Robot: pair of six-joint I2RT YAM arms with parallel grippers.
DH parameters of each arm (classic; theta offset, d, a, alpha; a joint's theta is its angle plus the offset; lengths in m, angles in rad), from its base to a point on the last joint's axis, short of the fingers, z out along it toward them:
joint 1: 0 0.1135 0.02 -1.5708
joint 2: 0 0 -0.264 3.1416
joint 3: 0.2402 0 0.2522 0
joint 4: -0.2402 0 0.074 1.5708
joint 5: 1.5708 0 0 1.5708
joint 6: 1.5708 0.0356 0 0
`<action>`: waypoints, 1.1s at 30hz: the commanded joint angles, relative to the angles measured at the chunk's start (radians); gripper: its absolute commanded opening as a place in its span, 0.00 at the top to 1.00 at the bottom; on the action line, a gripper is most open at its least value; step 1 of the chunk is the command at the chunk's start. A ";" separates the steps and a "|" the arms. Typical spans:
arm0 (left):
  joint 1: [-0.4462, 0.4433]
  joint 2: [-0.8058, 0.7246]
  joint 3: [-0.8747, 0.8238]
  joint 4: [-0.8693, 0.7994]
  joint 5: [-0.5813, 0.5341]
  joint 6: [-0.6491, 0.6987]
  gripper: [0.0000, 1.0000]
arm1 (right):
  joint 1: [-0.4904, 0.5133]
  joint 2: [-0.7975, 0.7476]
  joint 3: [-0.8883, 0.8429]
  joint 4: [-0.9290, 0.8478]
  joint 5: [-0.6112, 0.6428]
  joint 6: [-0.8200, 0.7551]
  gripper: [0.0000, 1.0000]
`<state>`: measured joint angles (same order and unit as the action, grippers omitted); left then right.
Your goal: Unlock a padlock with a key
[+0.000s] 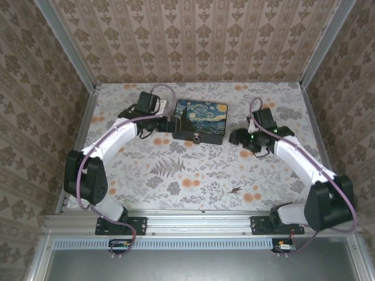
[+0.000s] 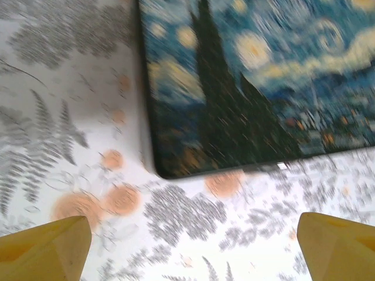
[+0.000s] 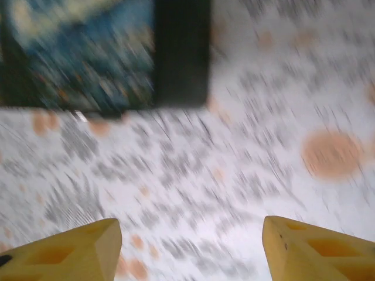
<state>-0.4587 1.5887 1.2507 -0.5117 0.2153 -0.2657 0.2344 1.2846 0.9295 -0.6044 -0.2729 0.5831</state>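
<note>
Key untouched, nothing gripped yet!
The left fingers (image 1: pixel 164 124) gape wide at the left end of the dark box with the swirling-sky lid (image 1: pixel 202 116). The small dark metal padlock (image 1: pixel 196 139) is on its front, the thin dark metal key (image 1: pixel 235 190) well in front, and the right fingers (image 1: pixel 239 138) are apart and empty just right of it. That flat key could skid away from a pinch.

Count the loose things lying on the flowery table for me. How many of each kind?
painted box: 1
padlock: 1
key: 1
Total: 3
</note>
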 commanded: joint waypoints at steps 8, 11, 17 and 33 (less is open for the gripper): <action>-0.114 -0.073 -0.129 -0.019 -0.040 -0.056 0.08 | 0.164 -0.391 -0.314 -0.328 0.060 0.348 0.51; -0.129 -0.060 -0.133 0.001 -0.027 -0.063 0.08 | 0.178 -0.440 -0.403 -0.235 0.033 0.427 0.51; -0.146 -0.017 -0.103 0.002 -0.002 -0.037 0.08 | 0.238 -0.323 -0.426 -0.084 0.002 0.482 0.53; -0.129 -0.001 -0.098 0.007 0.017 0.014 0.08 | 0.322 -0.128 -0.416 0.016 0.061 0.551 0.57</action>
<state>-0.5945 1.5959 1.1332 -0.5011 0.2165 -0.2760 0.5510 1.1370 0.5083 -0.6003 -0.2390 1.1072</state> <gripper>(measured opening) 0.922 0.437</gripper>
